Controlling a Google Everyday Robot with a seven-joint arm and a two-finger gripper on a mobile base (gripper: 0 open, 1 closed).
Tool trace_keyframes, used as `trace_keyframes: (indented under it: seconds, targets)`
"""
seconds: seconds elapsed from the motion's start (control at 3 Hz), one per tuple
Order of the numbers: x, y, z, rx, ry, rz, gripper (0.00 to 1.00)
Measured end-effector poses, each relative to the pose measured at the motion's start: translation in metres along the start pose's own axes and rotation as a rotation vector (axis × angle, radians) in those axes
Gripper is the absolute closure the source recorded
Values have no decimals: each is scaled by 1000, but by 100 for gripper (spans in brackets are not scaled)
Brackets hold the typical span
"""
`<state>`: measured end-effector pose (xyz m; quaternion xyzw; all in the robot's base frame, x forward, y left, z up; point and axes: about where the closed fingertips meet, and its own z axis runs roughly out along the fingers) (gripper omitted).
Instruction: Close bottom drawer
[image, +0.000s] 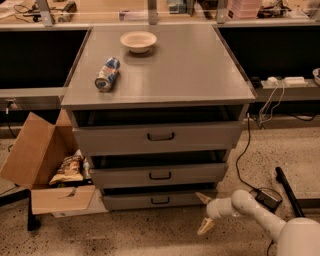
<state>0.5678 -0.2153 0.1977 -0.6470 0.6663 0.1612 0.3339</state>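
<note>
The bottom drawer (160, 200) is the lowest of three grey drawers in the cabinet, with a narrow front and a small dark centre handle. It stands pulled out a little, like the middle drawer (159, 175) and the top drawer (159, 137) above it. My gripper (205, 212) is low near the floor, just right of the bottom drawer's front right corner, on a white arm coming from the lower right. Its two pale fingers are spread apart and hold nothing.
A white bowl (138, 40) and a lying can (107, 74) sit on the cabinet top (200, 70). An open cardboard box (45, 170) with snack bags stands on the floor at the left. Cables and a power adapter (268, 198) lie on the floor at the right.
</note>
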Motion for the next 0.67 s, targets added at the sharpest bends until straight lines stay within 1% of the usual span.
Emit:
trace_keyframes:
  seconds: [0.33, 0.67]
  targets:
    - [-24, 8, -35, -16, 15, 11, 0]
    - [-47, 27, -61, -53, 29, 19, 0]
